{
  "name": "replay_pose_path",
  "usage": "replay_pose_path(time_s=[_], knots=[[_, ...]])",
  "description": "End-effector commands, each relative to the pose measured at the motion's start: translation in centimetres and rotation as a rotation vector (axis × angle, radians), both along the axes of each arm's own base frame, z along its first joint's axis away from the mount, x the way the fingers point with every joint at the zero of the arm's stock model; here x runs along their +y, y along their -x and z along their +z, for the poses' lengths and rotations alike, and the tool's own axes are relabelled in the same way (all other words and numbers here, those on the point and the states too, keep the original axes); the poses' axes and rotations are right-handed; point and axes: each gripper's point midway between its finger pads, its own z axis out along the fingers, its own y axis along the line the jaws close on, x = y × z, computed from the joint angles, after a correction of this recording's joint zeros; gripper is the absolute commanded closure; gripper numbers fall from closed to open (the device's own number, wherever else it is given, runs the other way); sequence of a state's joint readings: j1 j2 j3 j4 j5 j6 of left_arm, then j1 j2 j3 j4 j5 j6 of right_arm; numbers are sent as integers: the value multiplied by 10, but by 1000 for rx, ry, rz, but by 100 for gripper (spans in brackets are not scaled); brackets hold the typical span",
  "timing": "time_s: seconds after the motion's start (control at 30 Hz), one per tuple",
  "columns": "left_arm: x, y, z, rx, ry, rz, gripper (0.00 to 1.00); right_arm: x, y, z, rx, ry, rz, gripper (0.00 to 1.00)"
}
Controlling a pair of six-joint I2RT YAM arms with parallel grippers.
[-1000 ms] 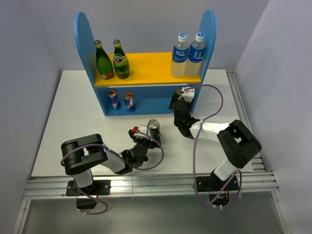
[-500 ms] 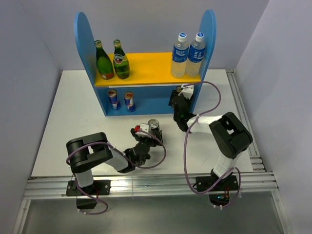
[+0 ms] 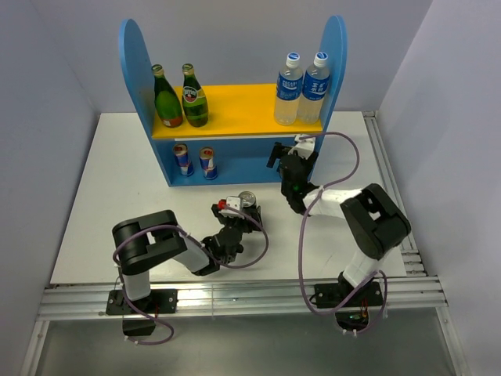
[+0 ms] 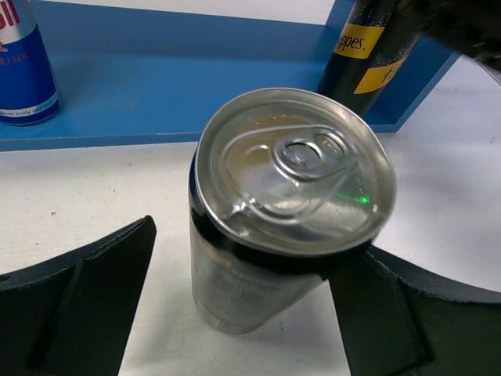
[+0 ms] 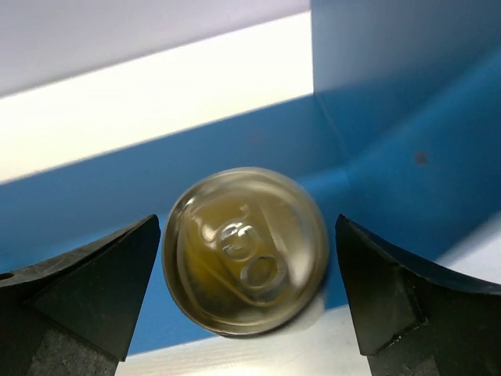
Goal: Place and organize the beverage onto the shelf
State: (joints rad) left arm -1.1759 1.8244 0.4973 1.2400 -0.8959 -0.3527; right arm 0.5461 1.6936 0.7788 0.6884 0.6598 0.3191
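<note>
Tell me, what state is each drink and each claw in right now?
Green bottles: upright on the shelf's upper board.
Water bottles: upright, capped, upper board, right end.
Blue-and-silver cans: upright, lower level, left.
Dark can on shelf: upright, lower level, right.
Dark can on table: upright, unopened.
Left claw: open around the table can.
Right claw: open, gaps on both sides of the shelf can.

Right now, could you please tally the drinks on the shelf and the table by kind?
Green glass bottles: 2
Clear water bottles: 2
Blue-and-silver cans: 2
Dark cans with silver tops: 2
Total: 8
</note>
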Motion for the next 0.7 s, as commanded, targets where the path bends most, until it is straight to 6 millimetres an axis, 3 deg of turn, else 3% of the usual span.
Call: replay_pose_path(time_s=[0.0, 0.07, 0.13, 0.17, 0.23, 0.33, 0.37, 0.47, 0.53, 0.57, 0.67], knots=[[-10, -9, 16, -40, 63, 0, 6, -6, 6, 54, -149, -108, -13, 0], [-12, -12, 15, -40, 64, 5, 9, -9, 16, 65, -171, -123, -9, 0], [-15, -16, 14, -43, 64, 6, 13, -10, 27, 63, -171, -124, 1, 0], [-16, -17, 14, -45, 64, 8, 19, -11, 32, 71, -182, -138, 3, 0], [-19, -20, 13, -47, 62, 12, 29, -12, 41, 69, -174, -140, 4, 0], [-22, -24, 10, -45, 59, 15, 51, -16, 58, 73, -176, -157, -6, 0], [-22, -25, 10, -44, 59, 18, 69, -19, 66, 84, -200, -168, -8, 0], [-24, -26, 8, -41, 55, 25, 86, -20, 90, 87, -205, -151, -15, 0], [-23, -27, 8, -42, 48, 28, 88, -18, 106, 91, -210, -146, -33, 0], [-22, -28, 8, -43, 46, 35, 99, -20, 116, 94, -203, -162, -32, 0], [-22, -29, 13, -48, 40, 33, 100, -25, 138, 93, -178, -213, -46, 0]])
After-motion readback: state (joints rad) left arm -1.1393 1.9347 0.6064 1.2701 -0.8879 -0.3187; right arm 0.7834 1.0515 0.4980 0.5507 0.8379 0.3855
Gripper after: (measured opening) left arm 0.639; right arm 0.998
